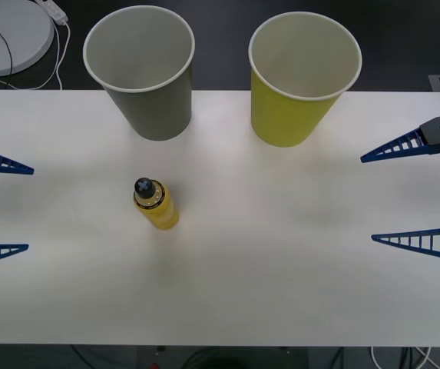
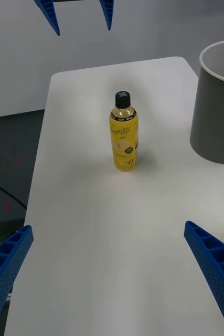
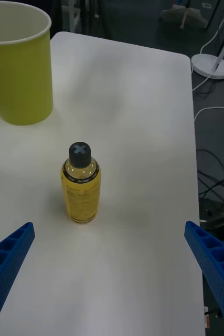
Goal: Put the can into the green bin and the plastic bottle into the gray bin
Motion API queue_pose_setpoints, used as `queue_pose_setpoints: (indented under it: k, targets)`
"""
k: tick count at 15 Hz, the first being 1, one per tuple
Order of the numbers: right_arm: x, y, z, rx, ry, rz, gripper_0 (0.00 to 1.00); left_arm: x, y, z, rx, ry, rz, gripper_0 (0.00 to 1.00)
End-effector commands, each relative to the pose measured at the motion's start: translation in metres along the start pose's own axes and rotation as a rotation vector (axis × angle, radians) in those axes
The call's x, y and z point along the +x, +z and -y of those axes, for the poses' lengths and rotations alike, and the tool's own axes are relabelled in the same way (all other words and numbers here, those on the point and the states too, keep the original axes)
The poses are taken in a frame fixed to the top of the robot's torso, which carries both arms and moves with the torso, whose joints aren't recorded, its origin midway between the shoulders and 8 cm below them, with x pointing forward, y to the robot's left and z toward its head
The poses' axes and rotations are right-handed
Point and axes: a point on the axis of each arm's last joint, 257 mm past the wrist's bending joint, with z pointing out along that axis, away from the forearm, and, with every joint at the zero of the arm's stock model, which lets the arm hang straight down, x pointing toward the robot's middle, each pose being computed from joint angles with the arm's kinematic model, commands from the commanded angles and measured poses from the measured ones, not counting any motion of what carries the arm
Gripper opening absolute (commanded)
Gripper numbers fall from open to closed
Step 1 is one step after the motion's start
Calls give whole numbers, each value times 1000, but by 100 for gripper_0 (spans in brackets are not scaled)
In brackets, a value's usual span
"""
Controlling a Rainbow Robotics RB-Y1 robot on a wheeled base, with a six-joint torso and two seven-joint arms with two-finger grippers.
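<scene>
The plastic bottle (image 1: 157, 206) (image 2: 124, 134) (image 3: 81, 186), yellow with a black cap, stands upright left of the table's middle. Behind it stands the gray bin (image 1: 154, 108) (image 2: 216, 110). To that bin's right is the green bin (image 1: 292, 115) (image 3: 20, 79). Both bins are upright, and what shows of their white insides is bare. The can is out of view. At the table's left edge my left gripper (image 1: 31, 208) (image 3: 109, 224) (image 2: 83, 31) is open, level with the bottle and apart from it. My right gripper (image 1: 367, 200) (image 2: 107, 227) is open at the right edge, holding nothing.
The white table (image 1: 281, 269) has bare surface in front of the bins and to the bottle's right. A white round base (image 1: 4, 34) with a cable lies on the floor behind the table's left corner. Cables run along the floor beside the table.
</scene>
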Motion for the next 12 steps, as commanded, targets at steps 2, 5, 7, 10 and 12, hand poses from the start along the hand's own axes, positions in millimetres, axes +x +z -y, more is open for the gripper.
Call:
queue_pose_setpoints:
  k: [2, 5, 7, 10, 12]
  targets:
    - [0, 0, 0, 0, 0, 0, 100, 24, -5, 3, -28, -42, -17, 100]
    - [0, 0, 0, 0, 0, 0, 100, 43, -2, 2, -74, -8, -33, 100]
    - [0, 0, 0, 0, 0, 0, 100, 50, 2, 4, -96, -9, -25, 100]
    - [0, 0, 0, 0, 0, 0, 100, 61, 6, 4, -131, -8, -29, 100]
    - [0, 0, 0, 0, 0, 0, 100, 67, 14, 5, -143, -18, -22, 100]
